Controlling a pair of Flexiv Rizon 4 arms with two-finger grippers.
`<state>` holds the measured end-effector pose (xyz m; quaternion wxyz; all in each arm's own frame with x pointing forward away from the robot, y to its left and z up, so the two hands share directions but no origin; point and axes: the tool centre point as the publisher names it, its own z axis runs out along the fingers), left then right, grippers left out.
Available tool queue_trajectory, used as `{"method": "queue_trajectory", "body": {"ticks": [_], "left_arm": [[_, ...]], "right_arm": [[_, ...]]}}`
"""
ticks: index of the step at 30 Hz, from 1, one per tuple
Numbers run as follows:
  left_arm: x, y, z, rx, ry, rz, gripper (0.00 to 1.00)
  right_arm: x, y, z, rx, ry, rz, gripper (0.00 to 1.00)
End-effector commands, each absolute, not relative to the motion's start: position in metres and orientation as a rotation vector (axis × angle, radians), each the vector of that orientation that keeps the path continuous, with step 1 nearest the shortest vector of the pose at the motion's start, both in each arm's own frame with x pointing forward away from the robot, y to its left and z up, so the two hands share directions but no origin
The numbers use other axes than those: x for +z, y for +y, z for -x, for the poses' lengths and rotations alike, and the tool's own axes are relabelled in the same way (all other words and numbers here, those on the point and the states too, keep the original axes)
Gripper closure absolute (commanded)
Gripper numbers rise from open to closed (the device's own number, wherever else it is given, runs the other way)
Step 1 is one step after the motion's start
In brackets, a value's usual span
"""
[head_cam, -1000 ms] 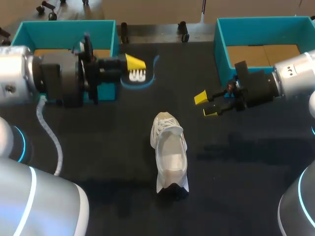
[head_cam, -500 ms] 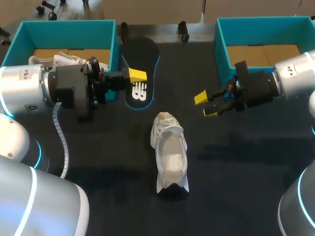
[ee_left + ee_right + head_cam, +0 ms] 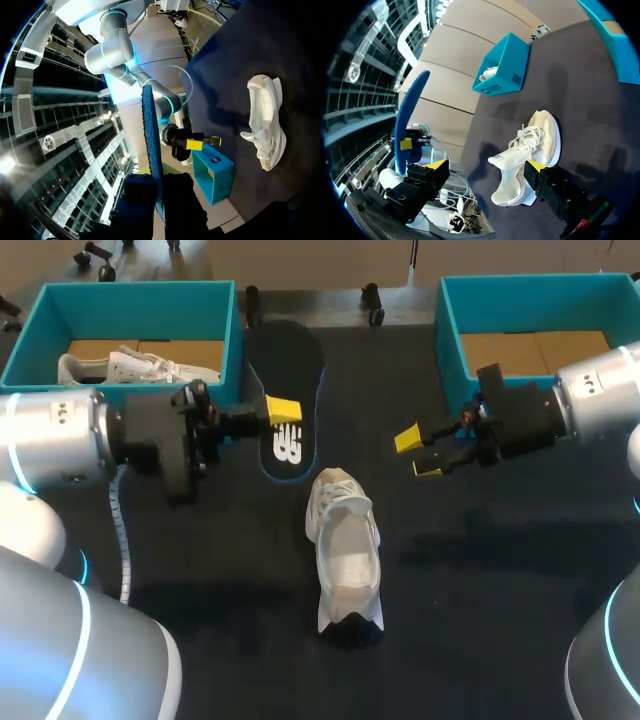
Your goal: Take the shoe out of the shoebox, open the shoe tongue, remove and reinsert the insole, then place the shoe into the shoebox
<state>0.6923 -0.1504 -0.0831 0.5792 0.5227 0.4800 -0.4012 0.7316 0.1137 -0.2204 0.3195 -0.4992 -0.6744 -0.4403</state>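
The white shoe (image 3: 345, 550) lies on the dark table, alone at its middle, with its opening up. Beyond it my left gripper (image 3: 284, 410) is shut on the black, blue-edged insole (image 3: 290, 360), holding it above the table beside the left teal shoebox (image 3: 130, 295). In the left wrist view the insole (image 3: 151, 150) stands edge-on between my fingers, the shoe (image 3: 265, 122) off to one side. My right gripper (image 3: 418, 453) is open and empty, right of the shoe. From the right wrist the shoe (image 3: 527, 155) lies ahead, the insole (image 3: 410, 117) farther off.
A second white shoe (image 3: 130, 368) lies inside the left shoebox. The right teal shoebox (image 3: 530, 302) stands at the back right behind my right gripper, with only its cardboard floor showing.
My left arm has brought the insole nearer the shoe and turned it from edge-on to its black face up. The shoe and the right arm have not moved.
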Motion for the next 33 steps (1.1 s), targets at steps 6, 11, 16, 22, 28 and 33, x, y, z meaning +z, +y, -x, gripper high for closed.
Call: {"method": "queue_trajectory", "body": {"ticks": [6,11,16,22,28,33], "left_arm": [[-0.134,-0.164,-0.710,-0.980,1.048,-1.251,1.00],[-0.155,-0.167,-0.720,-0.988,1.039,-1.244,1.00],[-0.163,-0.167,-0.725,-0.996,1.019,-1.217,1.00],[-0.165,-0.166,-0.722,-0.997,0.989,-1.216,1.00],[-0.168,-0.165,-0.722,-1.015,0.995,-1.220,1.00],[-0.168,-0.165,-0.722,-1.041,0.986,-1.219,1.00]], "right_arm": [[-0.221,0.115,-0.731,-1.159,-1.774,1.314,0.00],[-0.221,0.115,-0.731,-1.159,-1.774,1.314,0.00],[-0.221,0.115,-0.731,-1.159,-1.774,1.314,0.00],[-0.216,0.115,-0.739,-1.158,-1.755,1.270,0.00],[-0.205,0.115,-0.753,-1.165,-1.688,1.218,0.00],[-0.205,0.115,-0.753,-1.165,-1.688,1.218,0.00]]}}
